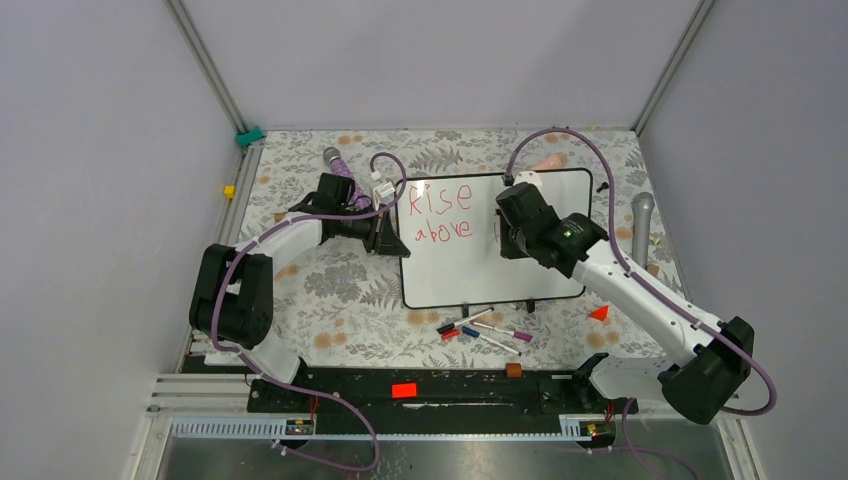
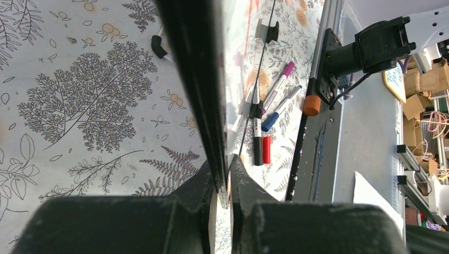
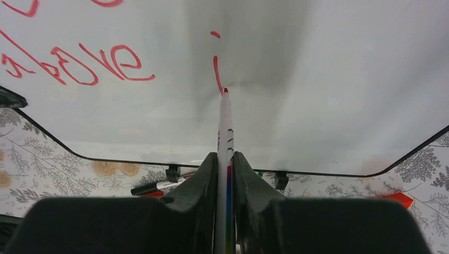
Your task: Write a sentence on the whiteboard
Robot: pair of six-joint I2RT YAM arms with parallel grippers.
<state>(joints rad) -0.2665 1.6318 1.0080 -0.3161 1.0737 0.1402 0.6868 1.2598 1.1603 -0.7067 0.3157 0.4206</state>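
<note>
The whiteboard lies in the middle of the table. The sentence on it reads "Rise above" in red, in two lines. My left gripper is shut on the board's left edge; the left wrist view shows the black rim edge-on between the fingertips. My right gripper is shut on a white marker. Its red tip touches the board at the foot of a fresh red "i" stroke, right of "above". From above, the right gripper hangs over the board's middle.
Several loose markers lie just in front of the board, also visible as markers in the left wrist view. A red wedge, a grey microphone, a purple microphone and a small brown block lie around it.
</note>
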